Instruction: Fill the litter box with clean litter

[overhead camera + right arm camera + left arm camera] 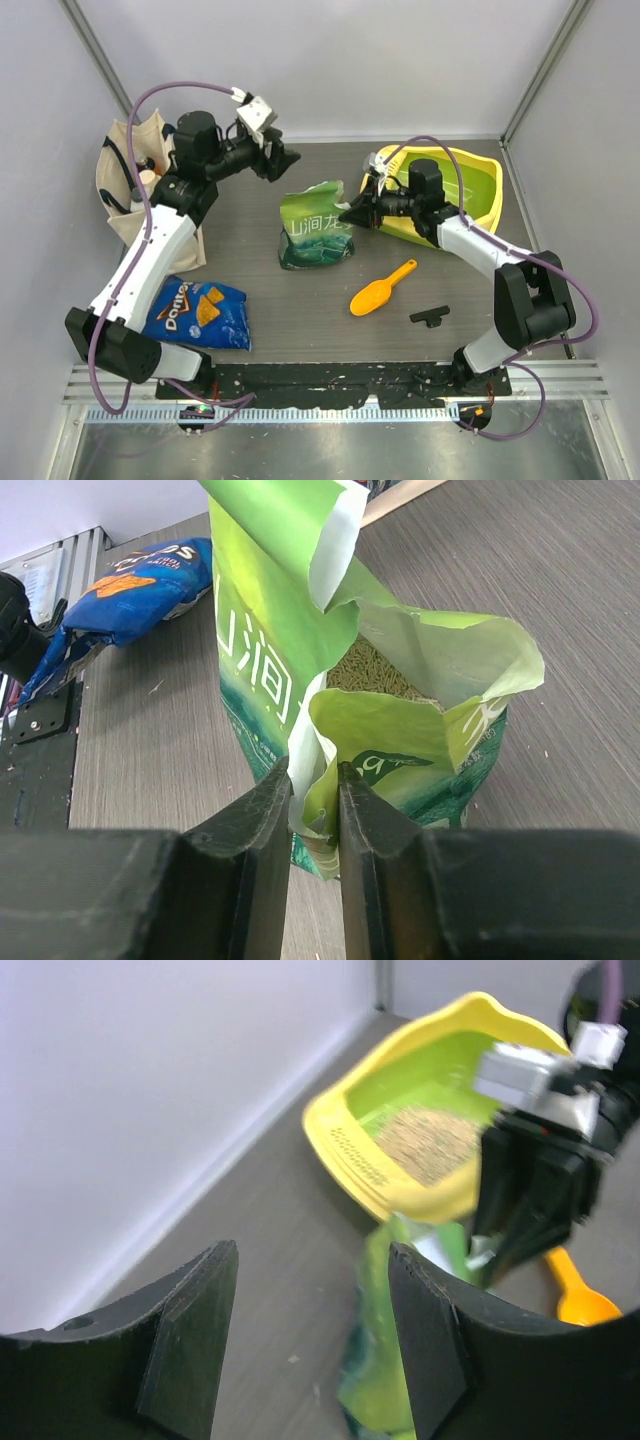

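The litter box (478, 163), with its yellow rim and lime-green basin, sits at the back right. In the left wrist view the litter box (335, 1125) holds a patch of beige clean litter (430, 1145) next to the slotted grate. A green printed pouch (315, 230) stands open mid-table, and the right wrist view shows granules (372, 670) inside the pouch (260, 640). My right gripper (352, 214) is shut on the pouch's torn top edge (315, 805). My left gripper (287, 160) is open and empty (312, 1260), raised behind the pouch (385, 1370).
An orange scoop (382, 288) lies on the table right of the pouch, with a small black piece (429, 316) near it. A blue Doritos bag (195, 312) lies front left. A canvas tote (130, 190) stands back left. Walls enclose three sides.
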